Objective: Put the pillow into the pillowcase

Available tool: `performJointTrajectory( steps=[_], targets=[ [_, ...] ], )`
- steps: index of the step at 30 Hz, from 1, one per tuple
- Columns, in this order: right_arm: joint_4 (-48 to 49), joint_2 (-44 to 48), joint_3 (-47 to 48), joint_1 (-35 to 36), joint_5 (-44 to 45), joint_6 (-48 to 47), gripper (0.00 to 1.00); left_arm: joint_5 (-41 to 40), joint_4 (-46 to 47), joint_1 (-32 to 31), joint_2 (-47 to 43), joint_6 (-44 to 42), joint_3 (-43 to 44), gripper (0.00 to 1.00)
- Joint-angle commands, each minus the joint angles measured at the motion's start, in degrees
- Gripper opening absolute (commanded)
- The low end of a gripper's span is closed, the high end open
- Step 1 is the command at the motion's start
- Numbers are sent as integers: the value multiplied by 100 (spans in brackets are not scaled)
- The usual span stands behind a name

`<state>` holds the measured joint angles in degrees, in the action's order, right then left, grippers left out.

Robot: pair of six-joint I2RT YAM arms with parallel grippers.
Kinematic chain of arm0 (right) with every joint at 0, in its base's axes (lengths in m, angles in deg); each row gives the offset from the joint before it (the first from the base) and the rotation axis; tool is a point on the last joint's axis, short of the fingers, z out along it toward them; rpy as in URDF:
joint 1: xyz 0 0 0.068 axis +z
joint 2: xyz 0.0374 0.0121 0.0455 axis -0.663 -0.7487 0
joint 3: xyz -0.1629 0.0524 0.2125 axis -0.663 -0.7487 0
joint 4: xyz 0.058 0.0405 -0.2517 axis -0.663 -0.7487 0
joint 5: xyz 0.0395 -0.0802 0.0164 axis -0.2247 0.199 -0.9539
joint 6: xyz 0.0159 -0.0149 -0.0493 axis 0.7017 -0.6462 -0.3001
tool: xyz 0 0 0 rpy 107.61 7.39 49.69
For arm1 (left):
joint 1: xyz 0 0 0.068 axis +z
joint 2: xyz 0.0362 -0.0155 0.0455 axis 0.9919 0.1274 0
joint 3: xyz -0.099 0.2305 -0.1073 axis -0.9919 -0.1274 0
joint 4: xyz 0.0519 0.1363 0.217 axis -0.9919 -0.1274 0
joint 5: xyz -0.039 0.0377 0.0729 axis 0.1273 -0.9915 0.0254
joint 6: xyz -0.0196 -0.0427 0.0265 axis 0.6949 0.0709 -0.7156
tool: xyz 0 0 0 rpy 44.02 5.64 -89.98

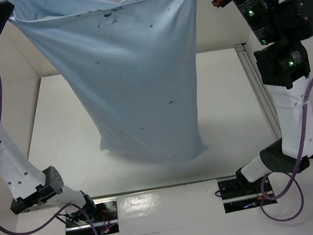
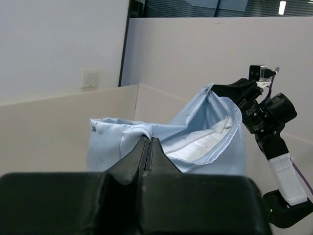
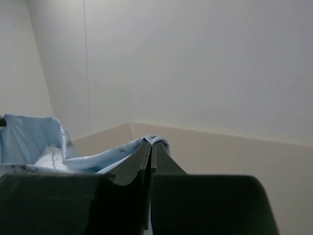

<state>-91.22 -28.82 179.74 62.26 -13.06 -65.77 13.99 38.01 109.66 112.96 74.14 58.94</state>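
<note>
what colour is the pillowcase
The pillowcase is light blue with tiny dark specks, clearest in top external view.

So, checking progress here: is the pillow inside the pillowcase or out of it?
Inside. The left wrist view shows the white pillow down in the open mouth of the hanging, bulging pillowcase.

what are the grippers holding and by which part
The pillowcase, by its open top rim: left gripper pinches the left end, right gripper the right end. The pillow sits inside.
</note>
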Motion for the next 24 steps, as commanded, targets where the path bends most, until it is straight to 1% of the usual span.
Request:
performJointTrajectory(
  steps=[1, 2, 4, 6, 8, 10, 12, 13, 15, 16, 18, 19, 20, 21, 22, 23, 24],
  targets=[
    [702, -345, 166, -52, -57, 155, 0, -458, -93, 167, 522, 139, 78, 0],
    [624, -555, 218, -52, -58, 207, 0, -458, -330, 167, 601, -167, 348, 0],
    [561, -775, 385, -52, -58, 208, 0, -458, -481, 220, 672, -257, 351, 0],
    [447, -1047, 464, -104, -58, 208, 0, -397, -429, 368, 724, -310, 63, 0],
    [447, -1180, 465, -288, -6, 260, 0, -344, -534, 369, 847, -389, -17, 0],
    [298, -1233, 221, -586, 109, 330, 0, -344, -596, 422, 970, -529, -71, 0],
    [218, -1094, -157, -963, 284, 505, 0, -291, -586, 230, 1172, -582, -168, 0],
    [218, -954, -759, -1105, 285, 559, 0, -291, -587, 159, 1234, -635, -168, 0],
    [280, -594, -1518, -1360, 355, 646, 0, -291, -736, -25, 1287, -775, -220, 0],
    [341, -183, -2287, -1605, 355, 708, 0, -291, -736, -226, 1357, -924, -325, 0],
    [341, 232, -3064, -1800, 433, 761, 0, -343, -894, -482, 1358, -1170, -483, 0],
    [281, 626, -3425, -1949, 434, 761, 0, -344, -894, -753, 1358, -1172, -736, 0],
    [106, 813, -4116, -2002, 521, 761, 0, -344, -790, -921, 1358, -1119, -922, 0],
    [26, 997, -4453, -2055, 522, 761, 0, -344, -458, -1088, 1419, -1049, -1089, 8],
    [-105, 1156, -4744, -2056, 618, 631, 0, -283, -455, -1246, 1419, -1049, -1204, 26],
    [-464, 1462, -5243, -2134, 697, 577, 0, -282, -577, -1553, 1550, -1188, -1266, 61],
    [-624, 1604, -5483, -2204, 698, 507, 0, -282, -735, -1677, 1551, -1320, -1266, 72]
  ],
)
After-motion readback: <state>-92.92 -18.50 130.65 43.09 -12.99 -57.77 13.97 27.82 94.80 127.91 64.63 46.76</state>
